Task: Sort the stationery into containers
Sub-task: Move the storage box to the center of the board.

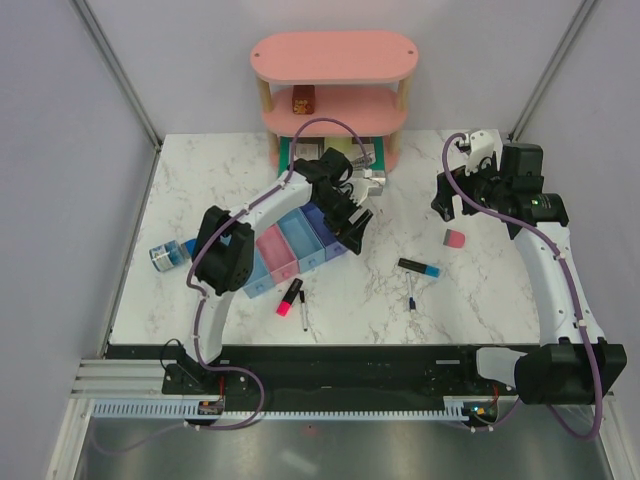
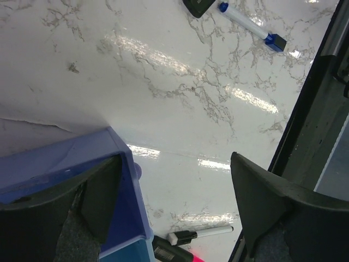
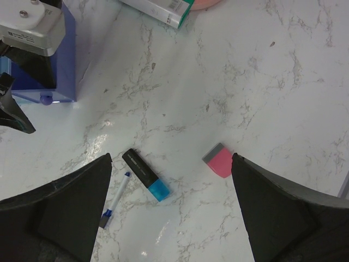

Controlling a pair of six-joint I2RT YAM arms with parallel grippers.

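Note:
Four joined trays (image 1: 285,250) lie mid-table; the purple-blue end tray (image 2: 60,164) is empty where it shows. My left gripper (image 1: 352,222) is open and empty, with one finger over that tray's end and the other over bare table. A pink highlighter (image 1: 289,298) and a black-capped pen (image 2: 199,234) lie in front of the trays. My right gripper (image 3: 172,207) is open and empty, high above the pink eraser (image 3: 218,161), the black-and-blue highlighter (image 3: 145,174) and a blue pen (image 3: 114,199). The blue tape roll (image 1: 170,255) lies at the far left.
A pink oval shelf (image 1: 335,60) stands at the back with a brown box (image 1: 303,98) on it and green books (image 1: 340,150) underneath. Grey walls close in the sides. A black rail (image 1: 350,360) runs along the near edge.

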